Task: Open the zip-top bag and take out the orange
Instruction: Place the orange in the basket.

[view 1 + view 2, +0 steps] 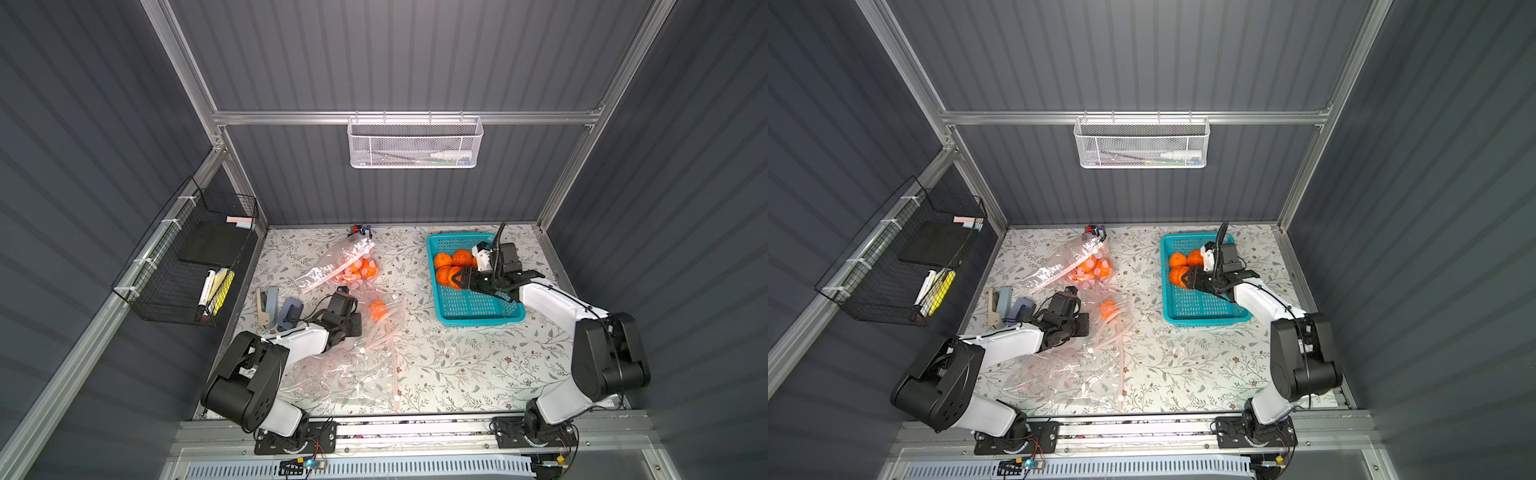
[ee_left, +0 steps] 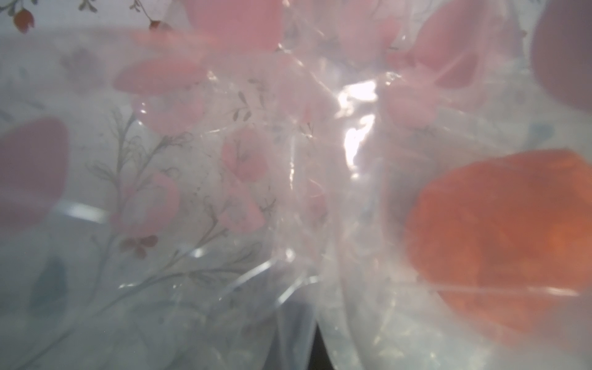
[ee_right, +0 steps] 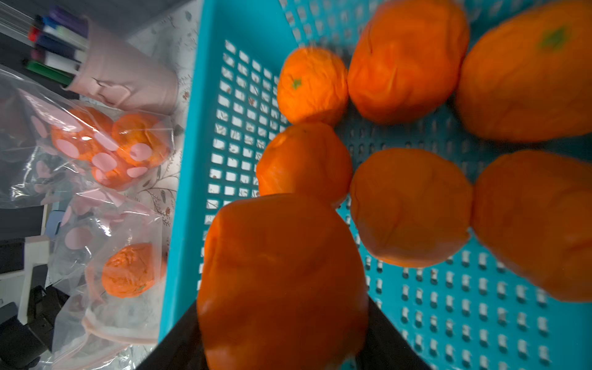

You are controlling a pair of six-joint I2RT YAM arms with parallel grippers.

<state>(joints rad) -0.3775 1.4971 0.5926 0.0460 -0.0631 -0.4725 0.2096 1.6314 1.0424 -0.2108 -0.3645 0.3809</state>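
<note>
Left claw [image 1: 343,291] pinched closed on crinkly clear bag [image 2: 288,160]; right claw [image 1: 456,279] part-open, gripping wrinkled round orange [image 3: 282,272].

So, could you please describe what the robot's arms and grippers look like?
The left arm and right arm have white links between bulky black joint housings, with black cables running along them. The left gripper and right gripper are black.

- My right pincer [image 3: 282,336] clamps an orange [image 3: 282,272] between dark fingers [image 3: 179,346], over the blue basket [image 3: 189,128].
- I count six loose oranges [image 3: 410,208] in the basket.
- Left of it on the desk [image 3: 176,35], one zip-top bag [image 3: 105,320] holds a single fruit, and a second bag [image 3: 38,179] holds several.
- A pink cup [image 3: 128,83] of markers [image 3: 54,45] sits farther off.
</note>
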